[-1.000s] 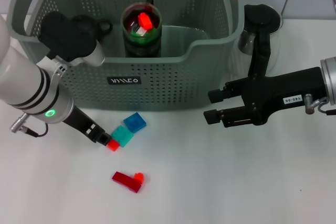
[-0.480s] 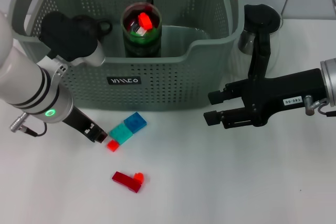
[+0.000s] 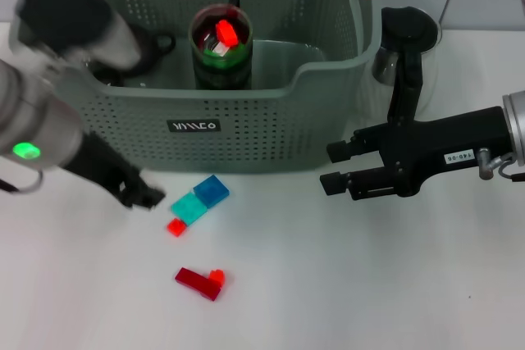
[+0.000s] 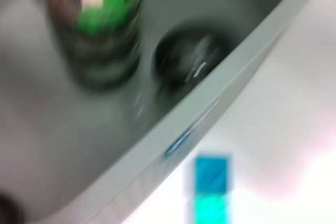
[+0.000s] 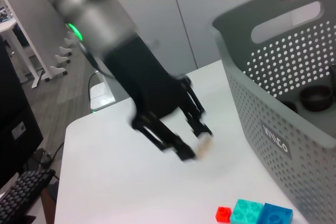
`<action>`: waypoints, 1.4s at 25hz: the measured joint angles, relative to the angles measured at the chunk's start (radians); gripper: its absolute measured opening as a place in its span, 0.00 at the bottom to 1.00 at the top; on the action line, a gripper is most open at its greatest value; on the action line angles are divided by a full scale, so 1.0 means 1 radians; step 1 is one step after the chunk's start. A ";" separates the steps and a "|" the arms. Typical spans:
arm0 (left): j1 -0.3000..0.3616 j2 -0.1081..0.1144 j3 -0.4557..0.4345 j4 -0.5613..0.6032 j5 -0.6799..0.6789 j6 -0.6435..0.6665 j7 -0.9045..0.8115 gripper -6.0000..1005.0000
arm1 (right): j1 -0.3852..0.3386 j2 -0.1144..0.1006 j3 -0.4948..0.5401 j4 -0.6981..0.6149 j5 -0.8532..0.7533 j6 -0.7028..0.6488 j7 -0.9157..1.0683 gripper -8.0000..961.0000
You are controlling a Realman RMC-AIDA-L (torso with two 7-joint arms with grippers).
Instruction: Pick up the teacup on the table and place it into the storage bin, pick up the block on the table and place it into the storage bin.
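We see the left gripper [image 3: 143, 197] before the storage bin [image 3: 205, 125], fingers closed on a small pale block beside the small red block [image 3: 175, 226]; the right gripper [image 3: 330, 167] hovers alongside the bin, fingers spread.

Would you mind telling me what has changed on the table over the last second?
The left gripper has drawn back from the small red block, away to the robot's left, leaving it on the table beside the teal block; it carries a small pale block. That red block stayed where it was. The blue block, dark red block, storage bin and right gripper stayed put.
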 joint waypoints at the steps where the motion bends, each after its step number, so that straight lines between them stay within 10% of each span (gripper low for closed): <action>1: 0.001 0.000 -0.061 0.046 -0.060 0.053 0.037 0.42 | 0.000 0.000 0.000 0.000 0.000 0.000 -0.001 0.64; 7: -0.107 0.036 -0.513 0.039 -0.512 0.243 0.132 0.43 | 0.000 0.000 0.000 0.002 0.000 -0.002 -0.004 0.64; 10: -0.155 0.054 -0.584 -0.039 -0.597 0.132 0.112 0.43 | 0.000 0.000 0.000 0.002 0.000 -0.005 -0.004 0.64; 20: -0.243 0.072 -0.373 -0.256 -0.408 -0.309 0.105 0.44 | -0.002 0.004 0.000 0.001 0.000 -0.006 -0.002 0.64; 35: -0.371 0.058 -0.249 -0.568 -0.150 -0.532 0.090 0.46 | 0.002 0.006 0.000 0.001 0.001 -0.004 0.003 0.64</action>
